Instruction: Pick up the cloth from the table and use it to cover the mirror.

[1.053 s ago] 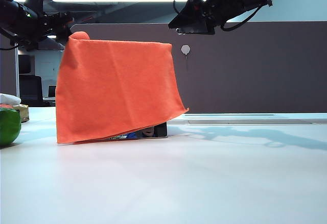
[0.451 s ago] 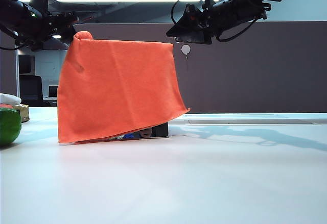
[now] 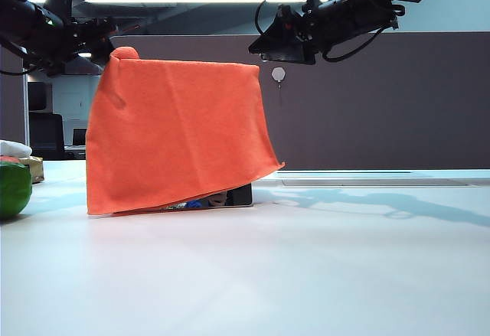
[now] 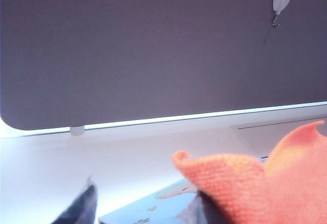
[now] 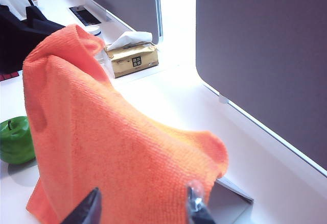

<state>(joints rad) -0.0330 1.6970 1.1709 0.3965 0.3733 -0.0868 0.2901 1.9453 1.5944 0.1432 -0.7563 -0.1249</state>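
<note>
Orange cloth [image 3: 174, 133] unmoved on mirror [image 3: 239, 195] — right tool [image 3: 279, 46] lower, left tool [image 3: 96, 39] unchanged, both open.

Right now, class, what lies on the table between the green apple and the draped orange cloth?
Nothing: in the exterior view, bare white table separates the green apple from the cloth.

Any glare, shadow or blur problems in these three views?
Exterior view: bright ceiling strip behind dark arms; soft arm shadows on the table. Left wrist view: the cloth soft, close to lens. Right wrist view: the left gripper dark, table washed out beyond cloth.
</note>
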